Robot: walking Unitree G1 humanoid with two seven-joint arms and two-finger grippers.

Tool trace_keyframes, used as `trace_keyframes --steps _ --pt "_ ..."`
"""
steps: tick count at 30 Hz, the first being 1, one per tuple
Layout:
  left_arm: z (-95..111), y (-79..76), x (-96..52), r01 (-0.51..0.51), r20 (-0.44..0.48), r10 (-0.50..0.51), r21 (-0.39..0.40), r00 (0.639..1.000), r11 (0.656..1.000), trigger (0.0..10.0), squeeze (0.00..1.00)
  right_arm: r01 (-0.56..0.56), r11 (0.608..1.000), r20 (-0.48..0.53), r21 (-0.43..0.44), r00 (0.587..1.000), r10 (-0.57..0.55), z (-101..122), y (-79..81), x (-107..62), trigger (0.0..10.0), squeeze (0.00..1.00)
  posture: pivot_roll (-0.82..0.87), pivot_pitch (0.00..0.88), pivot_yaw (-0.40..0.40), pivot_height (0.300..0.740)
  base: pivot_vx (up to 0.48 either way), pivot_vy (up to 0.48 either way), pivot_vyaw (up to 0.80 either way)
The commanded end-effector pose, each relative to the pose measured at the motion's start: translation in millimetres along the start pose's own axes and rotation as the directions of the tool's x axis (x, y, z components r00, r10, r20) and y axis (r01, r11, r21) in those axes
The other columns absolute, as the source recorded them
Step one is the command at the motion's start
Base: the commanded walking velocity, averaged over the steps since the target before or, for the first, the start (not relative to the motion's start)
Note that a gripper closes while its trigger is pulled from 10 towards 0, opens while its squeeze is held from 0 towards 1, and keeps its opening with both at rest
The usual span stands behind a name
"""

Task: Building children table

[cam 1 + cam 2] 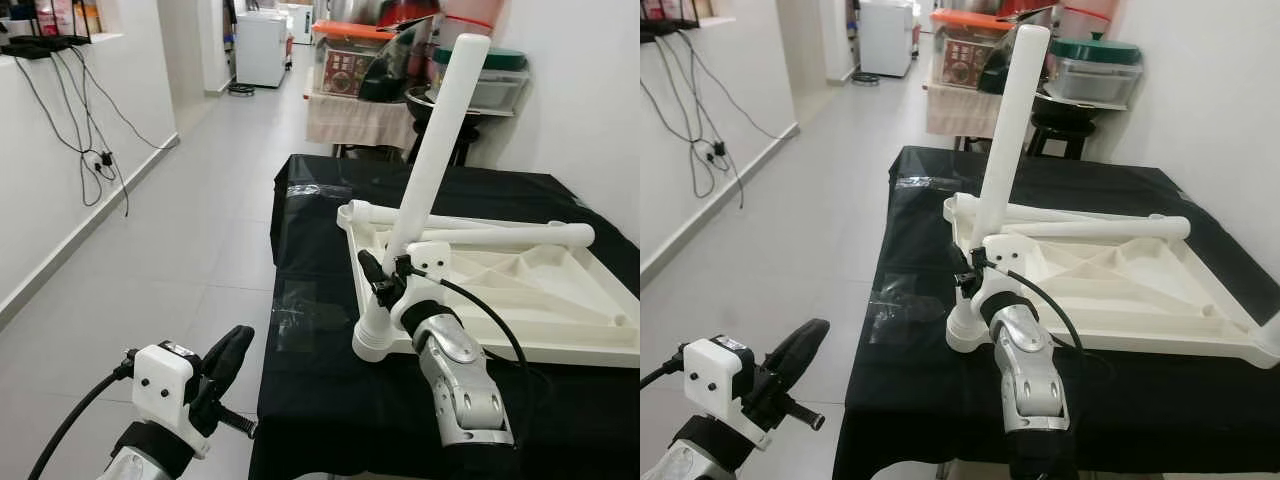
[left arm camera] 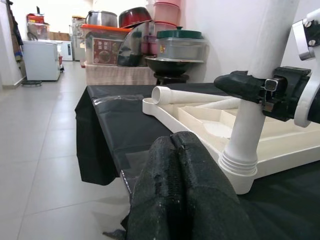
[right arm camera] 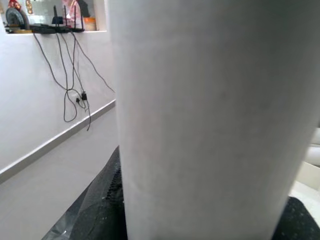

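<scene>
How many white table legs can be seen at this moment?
3. One upright leg stands in the near corner socket of the upturned tabletop, gripped by the right gripper. Two loose legs lie across the tabletop's far side. A fourth may be hidden.

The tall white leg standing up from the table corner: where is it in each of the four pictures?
Left eye: white leg centre, leaning right, right gripper clamped low.
Right eye: centre-left.
Left wrist: right edge.
Right wrist: close-up, centre to right.
Shared landmark: black cloth.
</scene>
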State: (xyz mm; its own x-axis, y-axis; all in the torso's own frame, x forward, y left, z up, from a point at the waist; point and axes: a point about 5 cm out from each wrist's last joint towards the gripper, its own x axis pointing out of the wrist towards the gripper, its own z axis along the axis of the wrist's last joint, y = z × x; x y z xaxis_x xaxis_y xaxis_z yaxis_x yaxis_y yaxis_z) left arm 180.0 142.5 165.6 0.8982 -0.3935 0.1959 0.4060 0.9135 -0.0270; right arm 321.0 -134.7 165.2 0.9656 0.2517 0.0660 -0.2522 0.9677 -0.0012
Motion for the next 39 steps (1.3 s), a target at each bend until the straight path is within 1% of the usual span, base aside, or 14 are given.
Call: trace_keyframes --steps 1,2,3,6,8,10,11,13,14,18,26,27,32,39 --pt "-2.0 0.0 0.5 -0.001 -0.008 0.001 -0.003 1.0 1.0 10.0 0.0 -0.031 0.999 -0.084 -0.03 0.996 0.028 -13.4 -0.5 -3.0 10.0 0.19 0.0 0.007 -0.108 0.74 0.0 0.0 0.0" --pt "-2.0 0.3 0.8 -0.002 -0.008 0.002 -0.003 1.0 1.0 10.0 0.0 -0.06 0.998 -0.092 -0.004 0.994 0.06 -12.8 1.3 -2.8 10.0 0.19 0.0 0.007 -0.108 0.74 0.0 0.0 0.0" --pt "-2.1 0.4 1.0 -0.002 -0.008 0.002 -0.003 1.0 1.0 10.0 0.0 -0.135 0.988 -0.1 0.069 0.985 0.141 -9.2 7.6 -4.2 10.0 1.0 0.0 0.007 -0.106 0.74 0.0 0.0 0.0" --pt "-2.6 -0.1 2.0 0.0 -0.008 0.0 -0.005 1.0 1.0 10.0 0.0 -0.333 0.939 -0.077 0.089 0.937 0.34 2.2 7.0 -2.1 10.0 1.0 0.0 0.004 -0.105 0.74 0.0 0.0 0.0" --pt "-2.6 -0.1 2.0 0.0 -0.008 0.0 -0.005 1.0 1.0 10.0 0.0 -0.333 0.939 -0.077 0.089 0.937 0.34 2.2 7.0 -2.1 10.0 1.0 0.0 0.004 -0.105 0.74 0.0 0.0 0.0" --pt "-2.9 -0.3 2.3 0.0 -0.008 0.0 -0.005 1.0 1.0 10.0 0.0 -0.417 0.907 -0.071 0.059 0.904 0.421 6.5 3.0 0.4 10.0 0.93 0.0 0.002 -0.105 0.74 0.0 0.0 0.0" --pt "-3.1 -0.6 2.5 0.0 -0.008 0.0 -0.004 1.0 1.0 10.0 0.0 -0.486 0.874 -0.096 -0.002 0.87 0.483 6.6 -6.1 6.3 10.0 0.0 0.0 0.001 -0.106 0.74 0.0 0.0 0.0" --pt "-3.4 -0.9 2.5 0.0 -0.008 0.0 -0.005 1.0 1.0 10.0 0.0 -0.573 0.819 -0.132 -0.018 0.813 0.566 4.1 -14.4 10.4 10.0 0.0 0.01 0.0 -0.114 0.74 0.0 0.0 0.0" --pt "-3.7 -1.1 2.2 -0.002 -0.008 0.002 -0.005 1.0 1.0 10.0 0.0 -0.67 0.739 -0.159 0.073 0.724 0.671 2.6 -27.0 18.4 10.0 0.0 0.02 0.0 -0.116 0.74 0.0 0.0 0.0" --pt "-3.5 -1.3 1.8 -0.004 -0.008 0.004 -0.006 1.0 1.0 10.0 0.0 -0.728 0.673 -0.181 0.131 0.65 0.738 4.9 -31.3 23.8 10.0 0.0 0.03 0.001 -0.12 0.74 0.0 0.0 0.0" --pt "-3.2 -2.2 2.0 -0.003 -0.008 0.003 -0.008 1.0 1.0 10.0 0.0 -0.659 0.729 -0.193 0.186 0.703 0.685 14.1 -46.9 40.0 10.0 0.0 0.03 0.003 -0.122 0.74 0.0 0.0 0.0" --pt "-3.1 -2.5 2.0 -0.003 -0.007 0.003 -0.008 1.0 1.0 10.0 0.0 -0.67 0.715 -0.187 0.197 0.69 0.699 14.1 -47.5 40.6 0.3 0.0 0.03 0.005 -0.124 0.74 0.0 0.0 0.0" --pt "-2.7 -3.3 2.0 -0.003 -0.006 0.003 -0.008 1.0 1.0 10.0 0.0 -0.707 0.682 -0.161 0.189 0.662 0.732 14.4 -49.1 39.6 0.0 0.0 0.03 0.006 -0.12 0.74 0.0 0.0 0.0" --pt "-2.2 -4.9 2.6 -0.002 -0.003 0.002 -0.009 1.0 1.0 10.0 0.0 -0.613 0.775 -0.069 0.154 0.776 0.627 17.9 -67.4 37.0 0.0 0.0 0.03 0.01 -0.124 0.74 0.0 0.0 0.0"
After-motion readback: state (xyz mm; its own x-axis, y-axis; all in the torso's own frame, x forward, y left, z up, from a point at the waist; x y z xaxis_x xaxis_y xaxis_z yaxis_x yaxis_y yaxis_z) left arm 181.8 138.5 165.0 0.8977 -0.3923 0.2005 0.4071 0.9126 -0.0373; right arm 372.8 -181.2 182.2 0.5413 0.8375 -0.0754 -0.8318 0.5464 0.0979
